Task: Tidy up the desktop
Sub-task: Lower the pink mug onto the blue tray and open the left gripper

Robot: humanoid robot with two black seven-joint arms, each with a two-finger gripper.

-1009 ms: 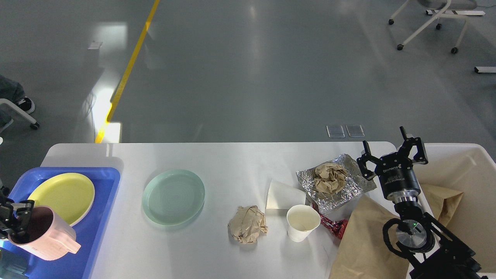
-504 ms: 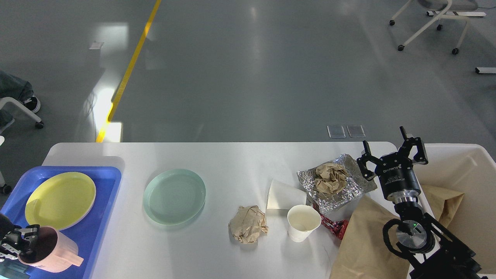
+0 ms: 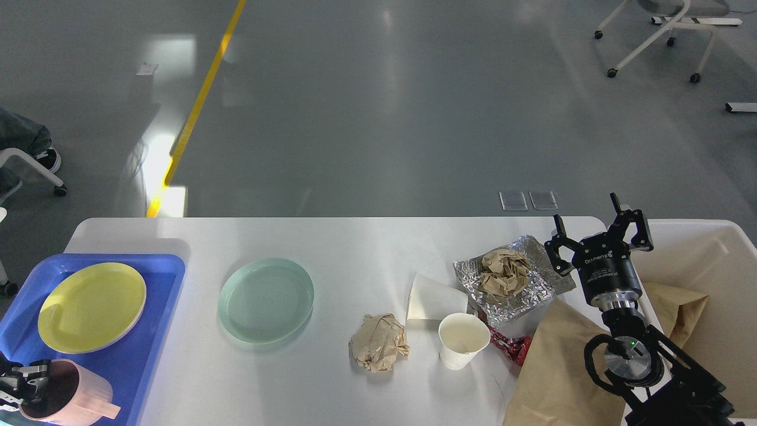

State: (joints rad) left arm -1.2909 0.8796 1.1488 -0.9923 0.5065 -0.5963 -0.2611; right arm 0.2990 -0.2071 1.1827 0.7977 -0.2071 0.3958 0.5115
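Head view, change: your left gripper [image 3: 26, 387] is lowering the pink cup [image 3: 68, 395] toward the near corner of the blue tray [image 3: 157, 331]; a second ago the cup was sitting higher and tilted, nearer the yellow plate [image 3: 91, 306].
Head view, left gripper: its fingers are closing over the cup's rim, one inside and one outside; the hold is not yet released.
Head view, right gripper [image 3: 600, 236]: you are holding it spread wide and empty, hovering between the foil and the cream bin [image 3: 718, 248], unmoved over the last second.
Head view, meaning for the task: the cup is probably about to be set down, so one dish is nearly sorted.
Head view, desktop [image 3: 355, 242]: it is filling the lower half of the view, tray on its left end, bin off its right edge.
Head view, items waiting: green plate [image 3: 266, 300], crumpled paper ball [image 3: 378, 350], white napkin [image 3: 432, 299], paper cup [image 3: 463, 339], foil sheet [image 3: 526, 293] carrying a second paper wad [image 3: 502, 271], red wrapper [image 3: 511, 348], brown paper bag [image 3: 556, 373].
Head view, obstructions: the rubbish is crowding together; the bag is overlapping the wrapper and lying beneath your right arm.
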